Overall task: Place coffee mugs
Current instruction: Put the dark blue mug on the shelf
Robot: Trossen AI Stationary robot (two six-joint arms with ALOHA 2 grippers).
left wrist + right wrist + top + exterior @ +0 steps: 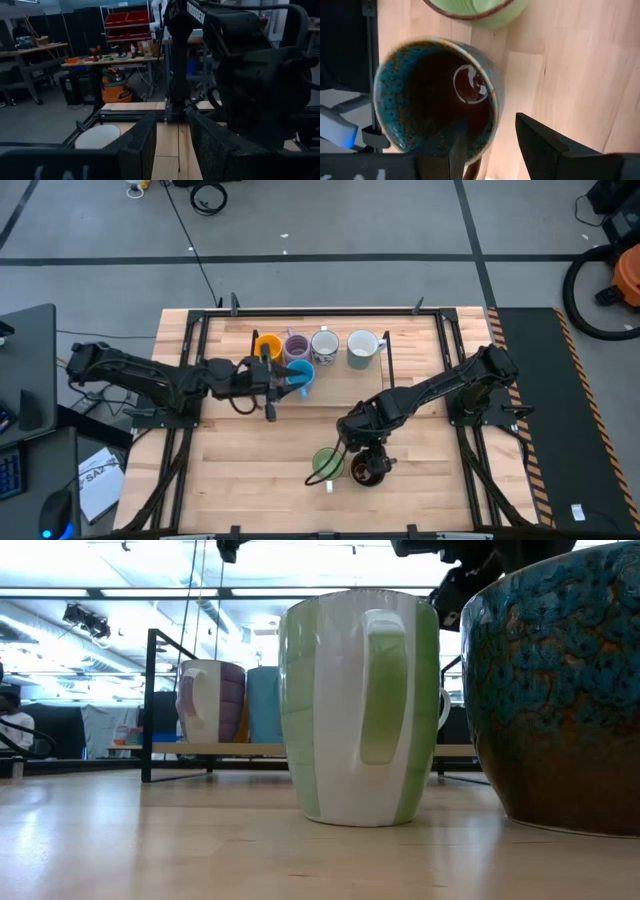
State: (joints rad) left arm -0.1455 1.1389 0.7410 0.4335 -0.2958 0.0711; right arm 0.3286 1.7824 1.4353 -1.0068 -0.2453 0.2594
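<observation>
Four mugs stand in a row at the far side of the table: orange (267,347), lavender (296,346), white patterned (325,343) and pale white (362,348). A bright blue mug (301,376) stands in front of them, right at the tips of my left gripper (273,376), which is open; the left wrist view does not show this mug. Near the near edge, the green mug (327,464) and the dark teal-and-brown mug (368,470) stand upright side by side. My right gripper (490,150) is open over the dark mug, with one finger inside and one outside. My right gripper comes at the dark mug from above, pointing down. One finger (457,147) is inside the mug and the other (545,147) outside its wall (492,117). Whether either finger touches the wall, I cannot tell. The mug stands with its base on the table (560,820).
A black metal frame (190,350) runs around the wooden table top. A thin upright black bar (387,360) stands just right of the pale white mug. The middle of the table (300,425) between the two groups of mugs is bare wood.
</observation>
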